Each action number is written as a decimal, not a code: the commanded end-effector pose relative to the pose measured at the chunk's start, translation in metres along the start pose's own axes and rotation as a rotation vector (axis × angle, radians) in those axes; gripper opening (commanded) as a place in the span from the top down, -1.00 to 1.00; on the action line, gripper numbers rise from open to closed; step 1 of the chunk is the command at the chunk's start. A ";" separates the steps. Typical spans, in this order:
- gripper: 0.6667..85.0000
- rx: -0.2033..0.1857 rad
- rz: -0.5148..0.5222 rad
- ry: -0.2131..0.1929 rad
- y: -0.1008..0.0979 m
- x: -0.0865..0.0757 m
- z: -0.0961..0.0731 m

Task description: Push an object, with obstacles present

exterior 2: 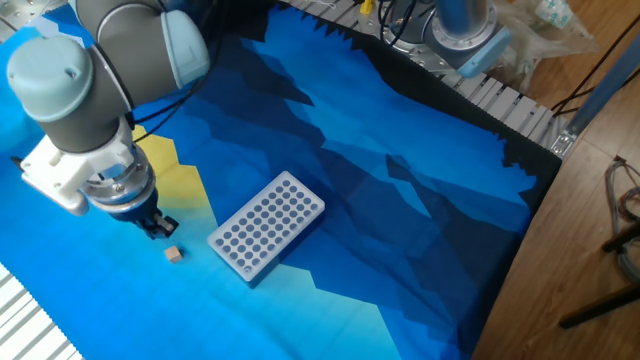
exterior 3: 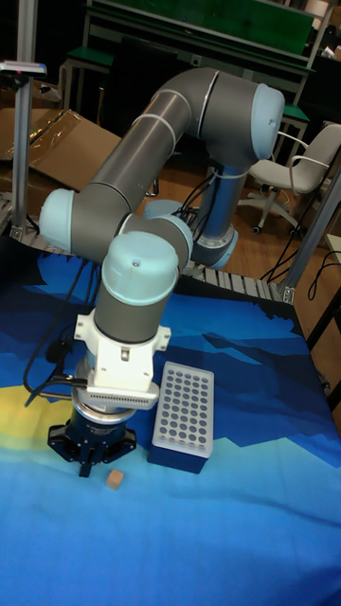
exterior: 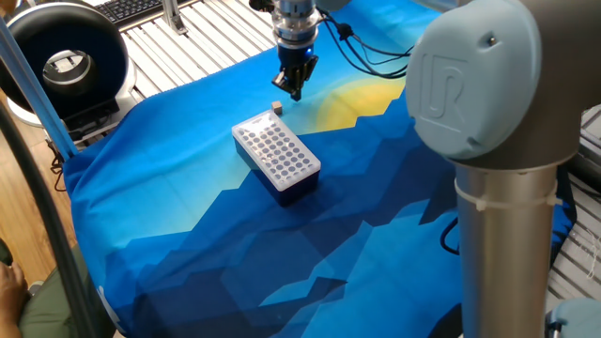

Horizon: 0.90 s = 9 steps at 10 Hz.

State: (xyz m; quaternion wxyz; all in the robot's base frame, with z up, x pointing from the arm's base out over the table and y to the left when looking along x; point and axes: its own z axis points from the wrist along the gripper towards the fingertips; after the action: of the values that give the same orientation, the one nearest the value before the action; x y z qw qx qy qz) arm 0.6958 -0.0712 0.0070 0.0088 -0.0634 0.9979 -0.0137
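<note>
The object, a tiny tan wooden cube (exterior: 277, 108) (exterior 2: 175, 254) (exterior 3: 115, 479), lies on the blue cloth just off one short end of the obstacle. That obstacle is a rectangular box with a white top full of dark holes and dark blue sides (exterior: 276, 156) (exterior 2: 267, 233) (exterior 3: 183, 416). My gripper (exterior: 294, 91) (exterior 2: 157, 229) (exterior 3: 86, 466) hangs tip-down close beside the cube, on the side away from the box, with its dark fingers together and nothing between them. A small gap shows between the fingertips and the cube.
A blue and yellow patterned cloth (exterior: 188, 235) covers the table. A black ring-shaped device (exterior: 66, 58) stands at the far left on the slatted surface. Black cables (exterior: 371, 56) trail behind the gripper. The arm's large grey joint (exterior: 488, 84) fills the right foreground.
</note>
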 end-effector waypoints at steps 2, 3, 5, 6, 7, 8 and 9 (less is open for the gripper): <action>0.99 -0.025 0.042 0.009 0.032 -0.014 0.003; 0.99 -0.024 0.045 0.013 0.035 -0.014 0.001; 0.99 -0.023 0.054 0.017 0.042 -0.015 -0.001; 0.99 -0.023 0.057 0.017 0.045 -0.015 -0.001; 0.99 -0.021 0.042 0.012 0.042 -0.016 -0.001; 0.99 -0.021 0.045 0.015 0.042 -0.015 -0.002; 0.99 -0.015 0.040 0.016 0.039 -0.014 -0.002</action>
State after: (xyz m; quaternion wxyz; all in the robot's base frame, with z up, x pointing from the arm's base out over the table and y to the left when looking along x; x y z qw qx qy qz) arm 0.7042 -0.0323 0.0062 0.0003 -0.0453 0.9989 -0.0093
